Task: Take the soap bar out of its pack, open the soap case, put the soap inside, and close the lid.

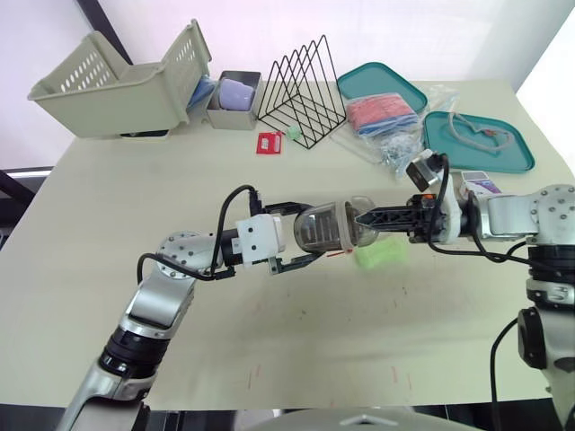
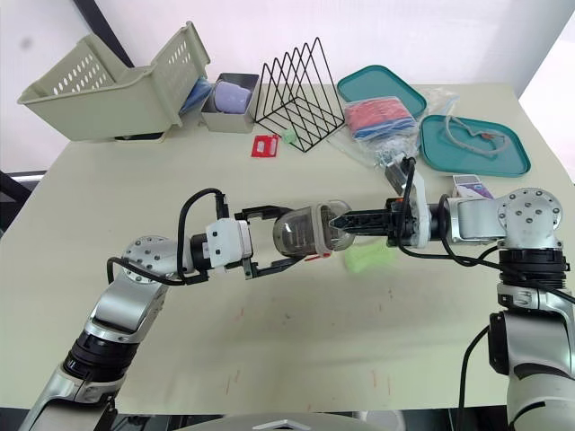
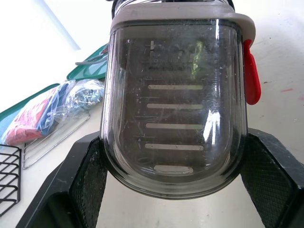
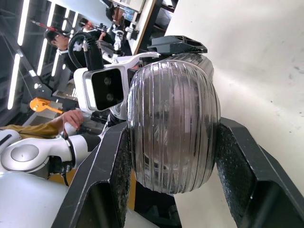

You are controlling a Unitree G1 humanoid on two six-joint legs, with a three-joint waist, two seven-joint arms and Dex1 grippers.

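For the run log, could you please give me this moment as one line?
left pincer: shut on soap case | right pincer: shut on its other end | soap bar: green, on table, outside case

- The soap case (image 3: 173, 109), smoky and see-through, is pinched between the two black fingers (image 3: 78, 185) of the left gripper (image 3: 175, 142), one pad pressed against each side of its rounded end.
- A grey rim (image 3: 180, 16) bands the case's far end, and a red latch (image 3: 251, 71) sits on one side just below that rim.
- Pale slots (image 3: 173, 126) line the case's inside (a green glint shows through near the rim).
- Beyond the case lies a plastic bag of red and blue items (image 3: 42, 111), with a teal tray (image 3: 90, 69) behind it.
- A black wire rack (image 3: 8, 175) stands well apart from the case on the pale table (image 3: 280, 42).
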